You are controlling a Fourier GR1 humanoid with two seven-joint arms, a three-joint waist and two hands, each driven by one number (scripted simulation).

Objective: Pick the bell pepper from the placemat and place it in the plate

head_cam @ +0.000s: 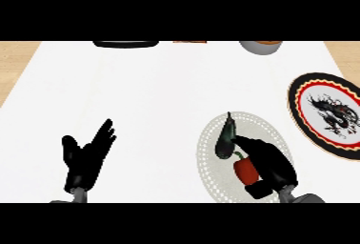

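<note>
Two items lie on the round, lacy white placemat (211, 143): a red bell pepper (246, 171), between the fingers and thumb of the open right hand (271, 164), and a dark aubergine (226, 137). Right, the patterned plate (299, 95); near left, left hand (84, 159) open

One head view looks steeply down on the counter (141, 95) from close above.

No legible text, label or number anywhere
</note>
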